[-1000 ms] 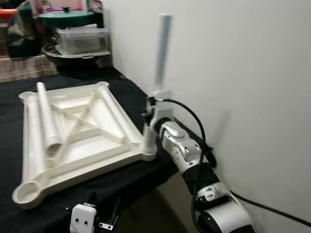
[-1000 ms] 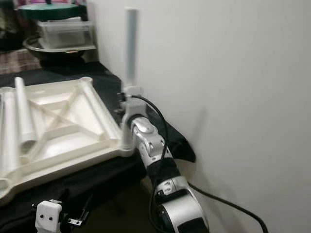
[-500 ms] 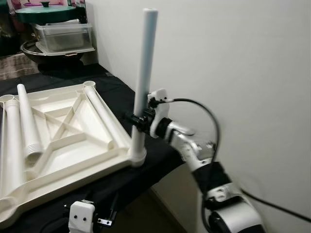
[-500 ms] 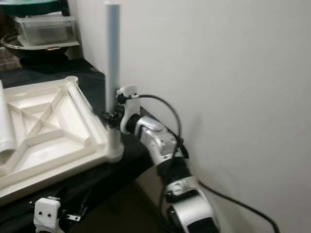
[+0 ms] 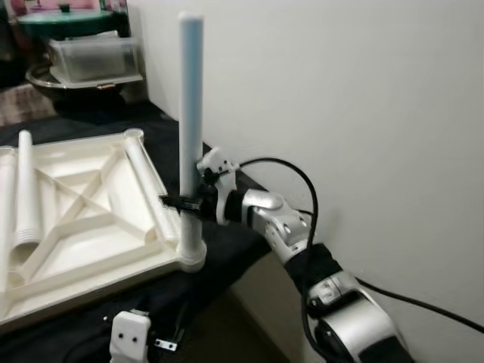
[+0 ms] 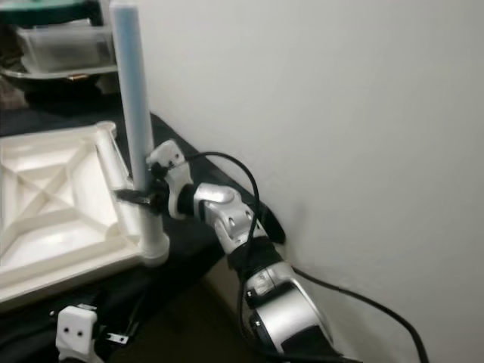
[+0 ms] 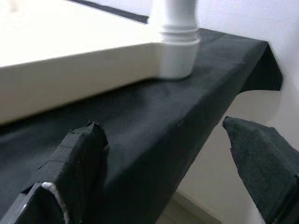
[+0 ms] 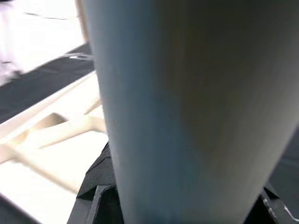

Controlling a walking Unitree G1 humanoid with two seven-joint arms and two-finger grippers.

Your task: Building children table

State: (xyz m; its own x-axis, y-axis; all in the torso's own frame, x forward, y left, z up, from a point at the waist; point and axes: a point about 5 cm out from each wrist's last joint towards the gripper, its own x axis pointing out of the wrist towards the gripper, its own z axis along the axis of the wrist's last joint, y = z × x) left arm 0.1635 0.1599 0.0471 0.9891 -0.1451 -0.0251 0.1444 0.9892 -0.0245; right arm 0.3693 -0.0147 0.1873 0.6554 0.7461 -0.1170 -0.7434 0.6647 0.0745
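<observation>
Here the right claw [image 5: 184, 202] pinches the upright leg [image 5: 190, 113] in the tabletop [image 5: 91, 227] corner.

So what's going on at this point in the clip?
The robot is putting together a small white plastic table. The tabletop lies upside down on a black-covered surface. The right pincer is closed around a table leg that stands upright in the near corner socket by the wall. Another leg lies loose on the upturned top. The left pincer hangs open below the surface's edge, holding nothing.
</observation>
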